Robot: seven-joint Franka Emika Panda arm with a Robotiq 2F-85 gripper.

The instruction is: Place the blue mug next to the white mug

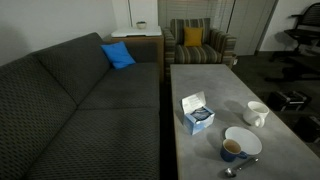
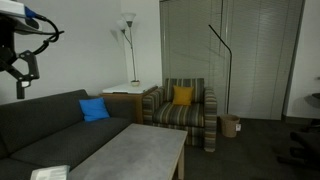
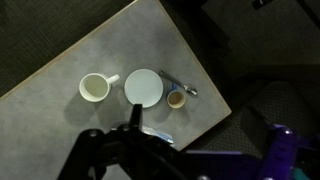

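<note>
- Your gripper (image 3: 133,125) hangs well above the table (image 3: 110,55); I cannot tell whether its jaws stand apart or together.
- The blue mug (image 3: 176,98) sits just beside the white plate (image 3: 143,87); the white mug (image 3: 94,87) stands on the plate's opposite side.
- Descend straight over the blue mug, pinch 1 wall, then lift clear of the plate before crossing.

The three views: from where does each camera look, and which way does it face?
Exterior view: above the table's end, facing along the sofa toward the armchair; no robot.
Exterior view: low beside the table, facing the floor lamp; robot arm upper left.
Wrist view: straight down on white mug, plate, blue mug; tool at bottom.
Shared: both exterior views show the armchair.
</note>
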